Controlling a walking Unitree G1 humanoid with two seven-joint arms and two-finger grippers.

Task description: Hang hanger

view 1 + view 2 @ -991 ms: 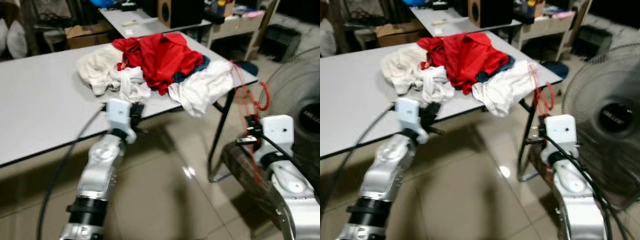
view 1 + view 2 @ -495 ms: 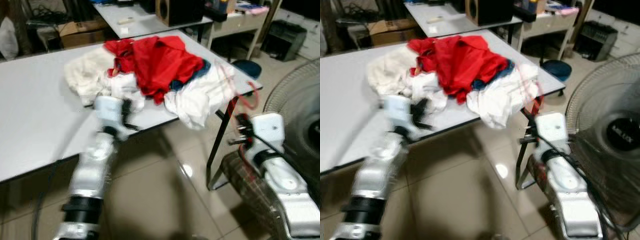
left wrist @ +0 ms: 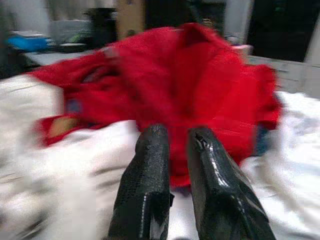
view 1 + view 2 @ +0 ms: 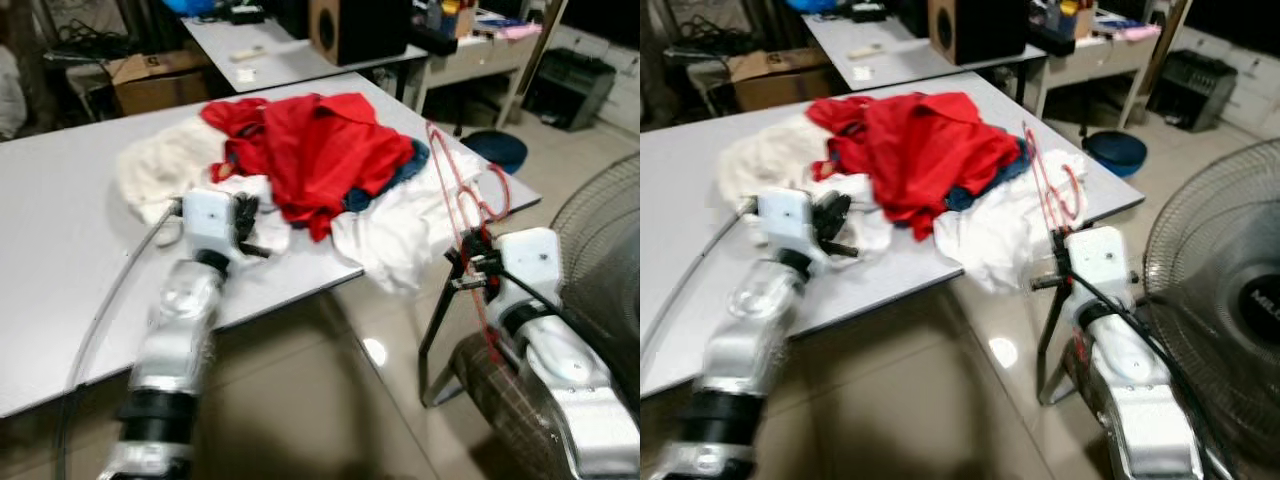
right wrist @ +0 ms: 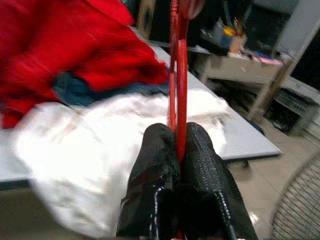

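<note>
Two grippers, one hanger, one heap of clothes on your near table. Your right gripper (image 5: 176,145) has its fingers pressed together on the red hanger (image 4: 462,200), pinching its thin wire between the pads. It sits just off the table's right edge, beside the white cloth (image 4: 395,235) that droops over that edge.

The hanger's long axis runs nearly upright. It rises from the gripper and leans up and away over the table's right corner, with a looped part high up near the corner.

Your left gripper (image 3: 172,142) is over the near edge of the table (image 4: 60,220), at the heap's near side. Its fingers stand slightly apart, with a narrow gap and nothing between them, and they point into the red garment (image 4: 320,140). White fabric lies under the tips.

Heap count: one red garment on top, a cream cloth (image 4: 160,165) toward the left, white cloths at the front and right, and a blue piece (image 4: 395,170) tucked under the red.

Against a second ago, the hanger stands higher and clearer against the tabletop, with both grippers closer to the heap. The camera itself has shifted.

A standing fan (image 4: 600,230) is at your right.
</note>
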